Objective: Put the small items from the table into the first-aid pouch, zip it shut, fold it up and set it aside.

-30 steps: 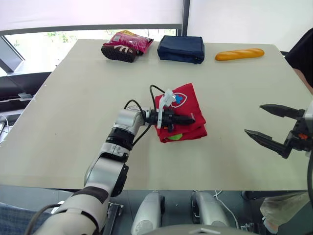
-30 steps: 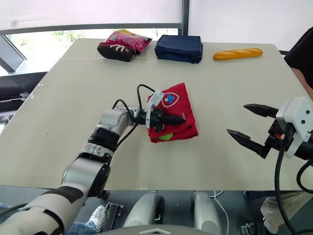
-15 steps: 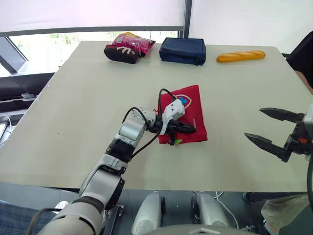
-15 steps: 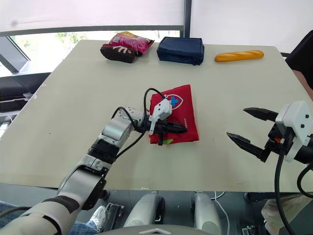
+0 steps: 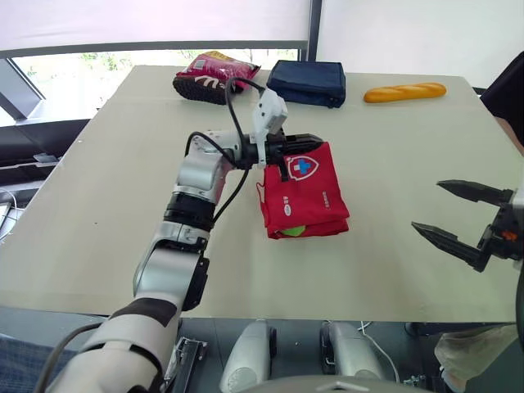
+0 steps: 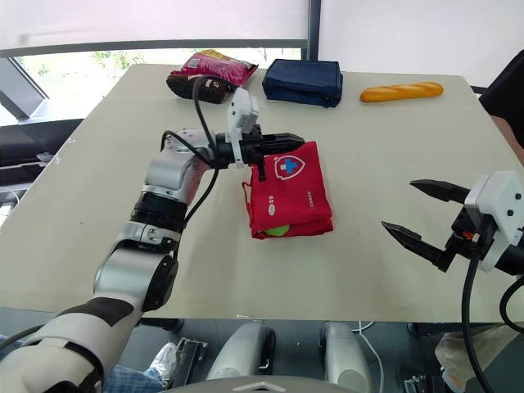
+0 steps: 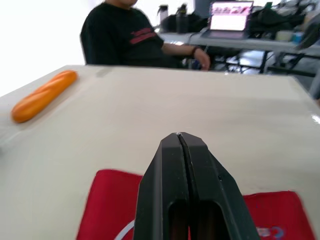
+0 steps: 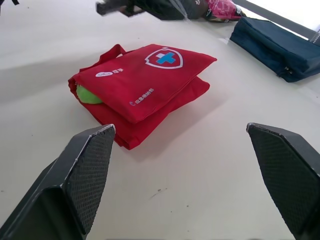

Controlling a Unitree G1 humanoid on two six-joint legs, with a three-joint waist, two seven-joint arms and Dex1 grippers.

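The red first-aid pouch [image 5: 304,191] lies folded in the middle of the table, its blue cross badge facing up and something green [image 5: 293,231] showing at its near edge. My left gripper [image 5: 318,140] hangs shut and empty just above the pouch's far edge, fingers [image 7: 186,190] pressed together. My right gripper [image 5: 449,214] stands open with nothing in it, near the table's right front edge, well clear of the pouch [image 8: 140,85].
At the far edge sit a pink snack bag [image 5: 213,75], a navy pouch [image 5: 306,82] and a bread loaf [image 5: 404,92]. A person in a black shirt [image 7: 125,35] sits beyond the table on the right. The table's left half [image 5: 106,188] is bare except at the far edge.
My left gripper has lifted off the pouch's near left side and moved up to its far edge. The pouch stays folded. The right gripper has hardly moved.
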